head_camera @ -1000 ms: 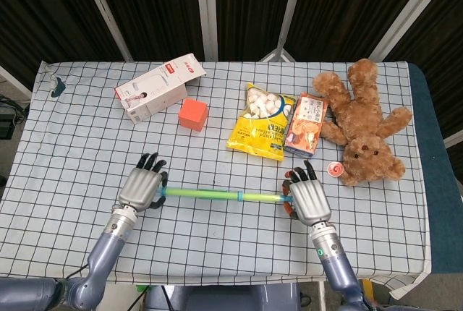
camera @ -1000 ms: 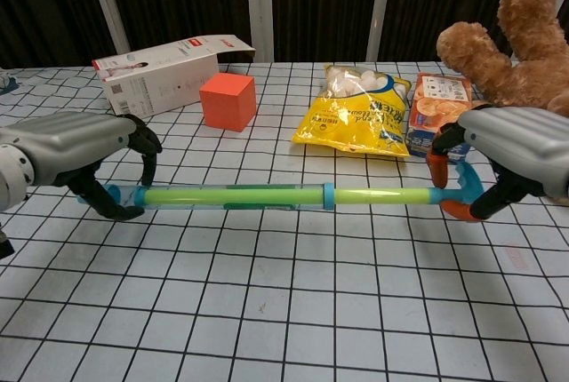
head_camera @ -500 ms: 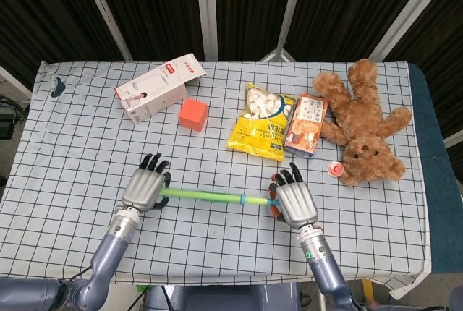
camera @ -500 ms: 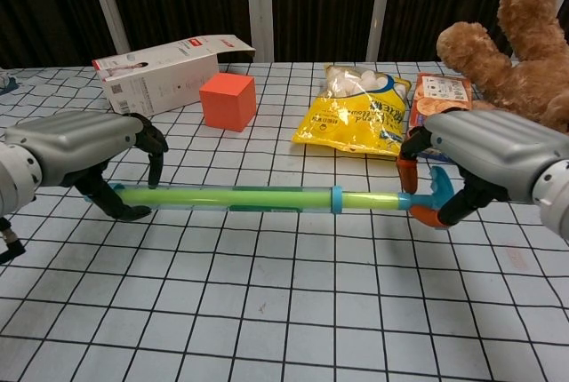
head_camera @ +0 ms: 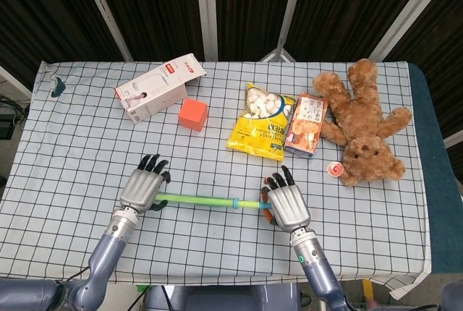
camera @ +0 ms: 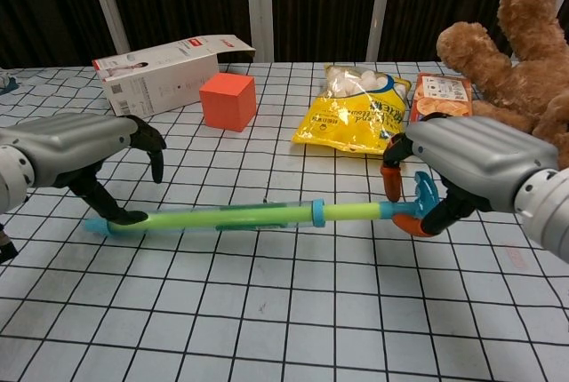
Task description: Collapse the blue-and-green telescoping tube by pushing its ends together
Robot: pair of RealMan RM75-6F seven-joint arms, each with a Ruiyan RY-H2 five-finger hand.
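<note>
The blue-and-green telescoping tube [head_camera: 206,200] lies across the near part of the checked table, between my two hands. In the chest view the tube [camera: 222,217] slants, its left tip low on the cloth and a blue collar [camera: 316,212] right of the middle. My left hand [head_camera: 142,189] curls over the left end. In the chest view its [camera: 76,147] thumb rests on the tube and its fingertips arch just above it. My right hand [head_camera: 288,206] grips the blue handle [camera: 411,209] at the right end, with my right hand [camera: 467,162] held a little above the table.
Behind the tube stand a white carton [head_camera: 159,87] and an orange cube [head_camera: 193,114]. A yellow snack bag [head_camera: 264,121], an orange packet [head_camera: 307,124] and a teddy bear [head_camera: 365,123] lie further right. A small round cap [head_camera: 333,170] sits near my right hand.
My right hand has moved left with the handle, and the tube is shorter. The tube's left end has dropped toward the cloth. My left hand has hardly moved.
</note>
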